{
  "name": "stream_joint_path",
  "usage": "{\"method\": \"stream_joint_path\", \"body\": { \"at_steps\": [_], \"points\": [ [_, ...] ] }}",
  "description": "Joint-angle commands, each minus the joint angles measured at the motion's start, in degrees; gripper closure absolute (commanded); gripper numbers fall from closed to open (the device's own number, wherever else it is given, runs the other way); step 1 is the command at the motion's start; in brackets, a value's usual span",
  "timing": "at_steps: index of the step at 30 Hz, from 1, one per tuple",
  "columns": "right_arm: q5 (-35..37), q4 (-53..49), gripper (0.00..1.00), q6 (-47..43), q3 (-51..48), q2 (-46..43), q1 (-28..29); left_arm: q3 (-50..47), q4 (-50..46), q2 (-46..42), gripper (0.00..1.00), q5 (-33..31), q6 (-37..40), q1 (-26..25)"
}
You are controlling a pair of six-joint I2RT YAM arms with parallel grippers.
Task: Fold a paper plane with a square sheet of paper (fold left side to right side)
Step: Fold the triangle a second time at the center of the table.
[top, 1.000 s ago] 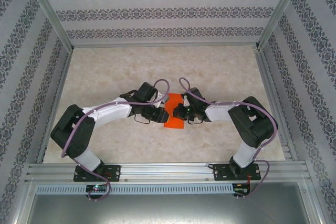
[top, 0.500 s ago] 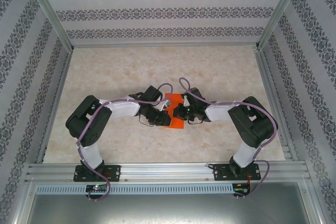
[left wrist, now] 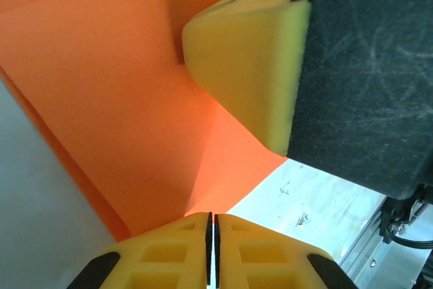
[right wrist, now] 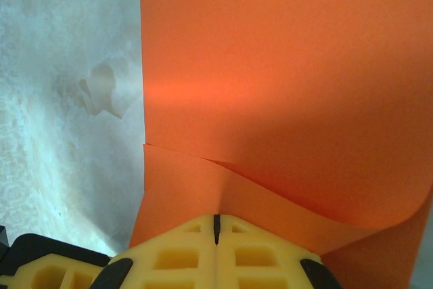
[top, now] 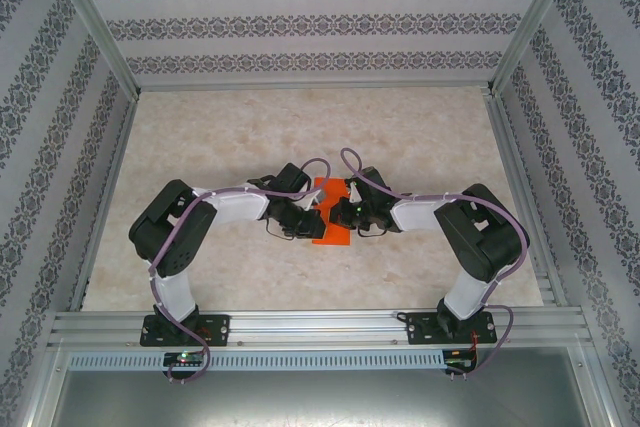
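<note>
Okay, paper (top: 331, 234) lies in the middle of the table (top: 430, 137), between the two arms, which reach in from either side and meet over it. Its near end pokes out below the wrists, a bit shows on the far side too, and the middle is hidden by the grippers. Left gripper (top: 307, 215) is on the left of the sheet, right gripper (top: 338, 213) on the right, tips just beside each other. Left wrist view: left gripper (left wrist: 210, 218) has its yellow fingers (left wrist: 169, 252) nearly together, only a narrow gap between them; a crease in the paper (left wrist: 122, 99) comes down left of that gap, and it isn't pinched on the paper yet. Pale table (left wrist: 311, 201) shows past the sheet's right edge. The right gripper's yellow finger (left wrist: 247, 72), black body behind it, rests against the orange at upper right. Right wrist view: right gripper (right wrist: 216, 221) has its jaws together, clamped on the paper (right wrist: 284, 65). A curled upper layer bows up and feeds into the fingertips, a second layer sits under it, and the sheet's left edge runs straight against the marbled table (right wrist: 67, 99). Paper is plain orange, at least two layers
</note>
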Motion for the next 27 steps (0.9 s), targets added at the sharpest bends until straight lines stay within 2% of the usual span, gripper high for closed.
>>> {"method": "stream_joint_path", "body": {
  "at_steps": [1, 27],
  "points": [
    [1.13, -4.57, 0.97, -1.22, -1.33, 1.28, -0.52, 0.03, -1.09, 0.65, 0.87, -2.10, 0.26, -0.40],
    [1.96, -6.42, 0.97, -1.84, -0.68, 1.36, -0.55, -5.36, 0.08, -0.42, 0.89, -3.67, -1.33, -0.40]
  ]
}}
